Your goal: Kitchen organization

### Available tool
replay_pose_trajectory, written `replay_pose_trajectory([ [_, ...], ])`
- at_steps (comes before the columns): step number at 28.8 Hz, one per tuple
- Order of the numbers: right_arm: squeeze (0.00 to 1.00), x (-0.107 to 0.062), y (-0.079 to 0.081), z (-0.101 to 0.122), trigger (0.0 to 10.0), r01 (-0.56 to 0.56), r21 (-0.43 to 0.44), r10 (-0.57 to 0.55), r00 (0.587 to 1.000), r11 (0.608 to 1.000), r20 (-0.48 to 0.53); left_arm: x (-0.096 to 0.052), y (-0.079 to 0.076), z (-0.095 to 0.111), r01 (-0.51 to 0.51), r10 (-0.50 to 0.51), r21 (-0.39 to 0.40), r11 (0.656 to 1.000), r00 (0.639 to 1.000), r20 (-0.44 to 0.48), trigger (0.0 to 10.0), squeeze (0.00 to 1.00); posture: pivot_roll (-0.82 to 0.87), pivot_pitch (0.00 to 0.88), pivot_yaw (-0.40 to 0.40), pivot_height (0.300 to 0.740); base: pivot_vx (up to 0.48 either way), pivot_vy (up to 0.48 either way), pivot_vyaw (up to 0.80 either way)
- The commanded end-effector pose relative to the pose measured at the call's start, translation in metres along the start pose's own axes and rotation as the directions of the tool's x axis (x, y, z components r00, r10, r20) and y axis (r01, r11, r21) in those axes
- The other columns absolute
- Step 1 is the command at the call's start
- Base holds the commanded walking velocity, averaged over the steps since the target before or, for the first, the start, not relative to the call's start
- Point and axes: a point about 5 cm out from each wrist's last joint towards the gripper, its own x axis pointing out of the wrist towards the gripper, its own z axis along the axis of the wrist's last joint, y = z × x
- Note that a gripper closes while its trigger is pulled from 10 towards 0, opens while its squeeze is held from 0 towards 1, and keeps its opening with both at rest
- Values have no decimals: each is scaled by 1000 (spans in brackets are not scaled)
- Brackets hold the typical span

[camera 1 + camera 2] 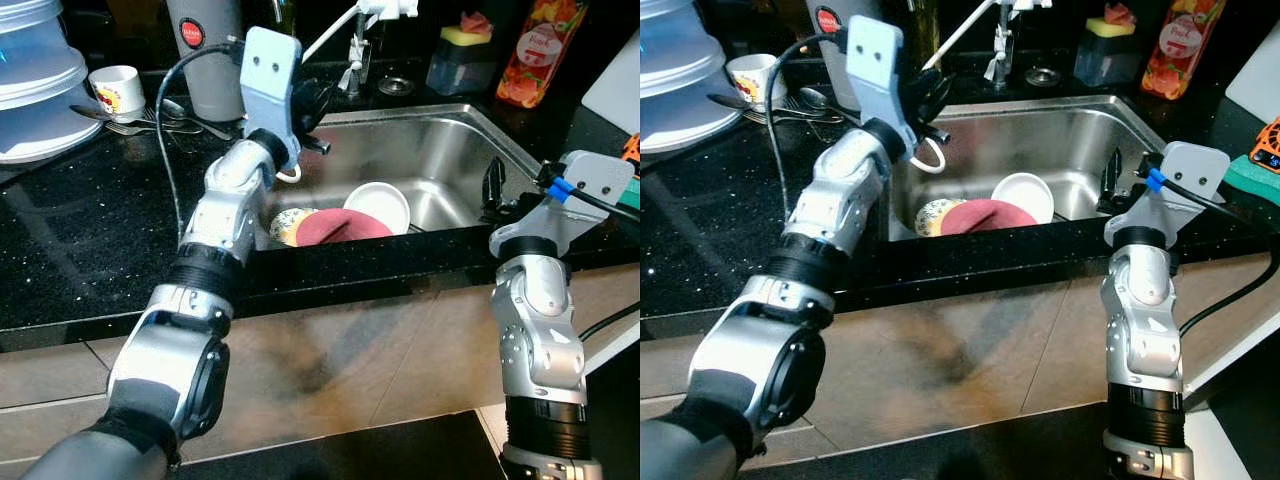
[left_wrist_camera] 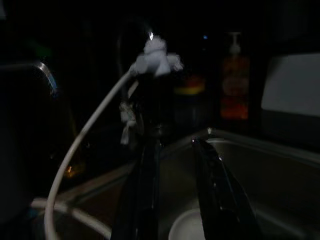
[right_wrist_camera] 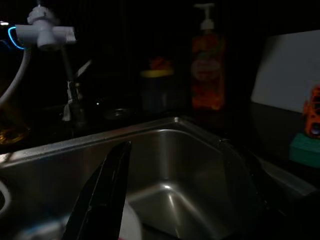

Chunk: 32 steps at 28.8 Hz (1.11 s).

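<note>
A steel sink [image 1: 430, 150] holds a white bowl [image 1: 378, 205], a dark red plate [image 1: 345, 226] and a patterned plate [image 1: 288, 225], all near its front wall. My left gripper [image 1: 312, 110] hovers over the sink's back left corner, open and empty, pointing toward the faucet [image 2: 155, 55]. The left wrist view shows the white bowl [image 2: 187, 227] below its fingers [image 2: 215, 190]. Over the sink's right rim my right gripper [image 1: 493, 185] stands wide open with nothing in it, facing into the basin [image 3: 170, 195].
A white hose [image 1: 330, 35] runs from the faucet across the sink's back left. Behind the sink are a sponge holder [image 1: 462, 55] and an orange soap bottle [image 1: 540, 50]. A mug [image 1: 118, 90], cutlery [image 1: 150, 120], a grey canister [image 1: 205, 55] and stacked plastic containers [image 1: 30, 80] crowd the left counter.
</note>
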Motion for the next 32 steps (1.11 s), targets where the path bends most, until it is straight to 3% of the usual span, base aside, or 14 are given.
replay_pose_trajectory([
  [1,0,0,4,5,10000,-16,3,16,1000,1000,15,-9,-1,4,4,-4,30,1000,1000,11,10000,0,76,80,34,740,0,0,0],
  [6,0,-1,8,3,10000,-32,7,32,999,999,8,-34,-6,-9,-31,35,88,996,998,-45,10000,0,86,78,30,740,0,0,0],
  [9,0,-1,9,2,10000,-34,10,34,999,999,4,-42,-4,-13,-84,87,42,996,994,-64,10000,0,87,76,30,740,0,0,0],
  [11,0,-1,12,1,10000,-40,24,40,999,999,-1,-52,5,-14,-185,186,29,982,980,-76,10000,0,90,69,28,740,0,0,0],
  [21,0,-2,16,-1,10000,-54,29,54,999,998,-7,-63,5,-18,-254,255,26,967,957,-142,10000,0,90,59,27,740,0,0,0],
  [32,0,-3,13,-1,10000,-45,22,46,999,999,-6,-63,9,-12,-273,280,65,960,950,-140,10000,0,86,59,31,740,0,0,0],
])
